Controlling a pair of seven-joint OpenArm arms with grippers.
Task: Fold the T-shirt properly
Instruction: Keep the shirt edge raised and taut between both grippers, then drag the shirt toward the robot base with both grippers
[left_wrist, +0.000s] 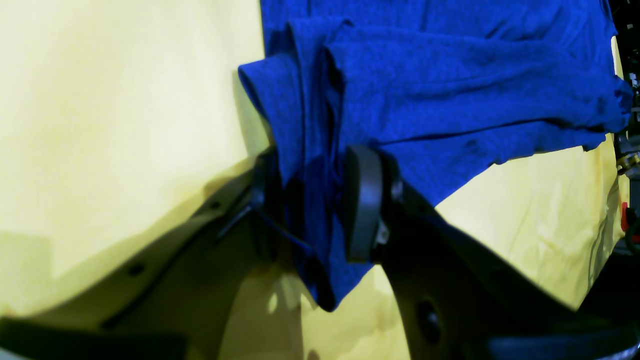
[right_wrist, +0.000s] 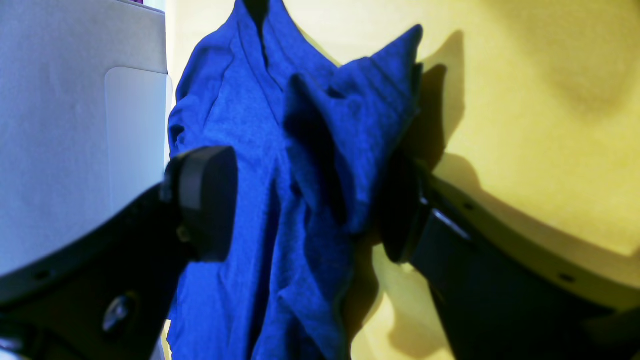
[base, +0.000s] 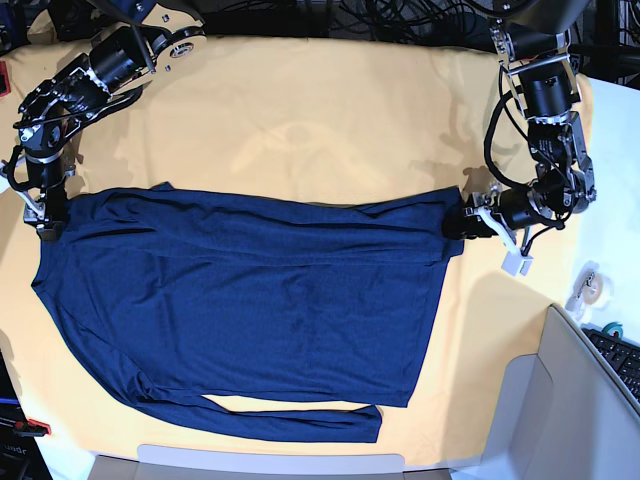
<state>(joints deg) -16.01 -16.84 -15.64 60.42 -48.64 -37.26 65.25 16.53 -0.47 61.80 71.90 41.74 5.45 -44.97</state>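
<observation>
Part open around the T-shirt (base: 250, 310), left claw (left_wrist: 312, 210) (right claw (right_wrist: 305, 205) gapes).

light: bright overhead | wrist views: oversaturated, soft-focused foreground | shadows: hard-edged

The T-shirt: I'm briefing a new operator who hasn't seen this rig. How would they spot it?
Look at the yellow-orange table cloth covering the table. Spread flat across its middle lies the T-shirt, reaching between the two grippers. It is the only dark navy, plain, short-sleeved garment there.
</observation>
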